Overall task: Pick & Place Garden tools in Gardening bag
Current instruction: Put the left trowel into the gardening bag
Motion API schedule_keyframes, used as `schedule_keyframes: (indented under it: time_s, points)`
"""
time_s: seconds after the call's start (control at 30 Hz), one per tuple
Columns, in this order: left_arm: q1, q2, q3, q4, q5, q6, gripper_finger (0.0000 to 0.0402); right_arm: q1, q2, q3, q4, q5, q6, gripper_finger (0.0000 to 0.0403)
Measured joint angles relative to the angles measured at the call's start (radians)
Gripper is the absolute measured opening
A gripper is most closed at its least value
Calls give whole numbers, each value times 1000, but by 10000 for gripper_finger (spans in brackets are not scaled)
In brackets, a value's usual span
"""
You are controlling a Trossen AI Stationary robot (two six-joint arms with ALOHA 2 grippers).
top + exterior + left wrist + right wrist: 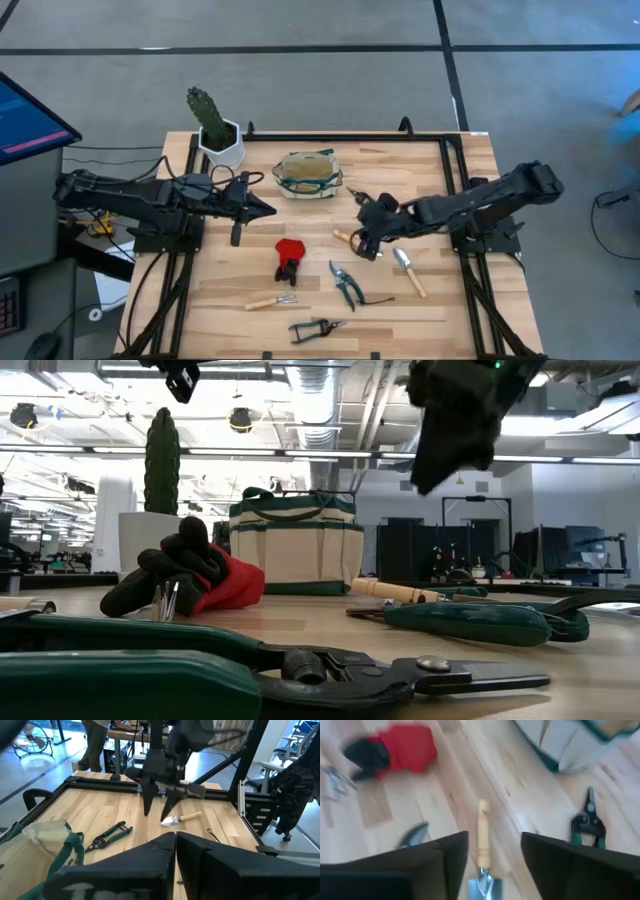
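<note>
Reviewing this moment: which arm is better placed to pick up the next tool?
Right. The right gripper hangs open directly over a wooden-handled trowel, its handle between the fingers. The left gripper is shut and waits beside the gardening bag, above no tool.

A light wooden counter (440, 320) with a black metal frame (330, 137) stands on a grey floor (300, 70) marked with dark lines. At the left edge of the high view a monitor (25, 120) glows blue and pink. The low view looks into a large open room: exposed ducts (315, 400) and long strip lights (90, 448) run along the ceiling, white walls stand far off, and dark desks and stands (480, 560) crowd the right. In the left wrist view a person's legs (95, 745) stand beyond the counter, with an office chair (282, 767) near bright windows
</note>
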Motion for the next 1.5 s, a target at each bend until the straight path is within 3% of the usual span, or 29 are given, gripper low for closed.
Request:
schedule_keyframes:
  time_s: [0.2,0.53,1.17,1.5]
  points:
    - [0,0,0,-1,0,3,2,0,119,1,27,-3,8,217]
    - [0,0,0,-1,0,5,2,-19,266,0,71,-83,9,192]
    - [0,0,0,-9,0,5,2,-82,356,0,137,-187,-3,176]
    - [0,0,0,-9,0,5,2,-91,355,1,153,-210,-3,132]
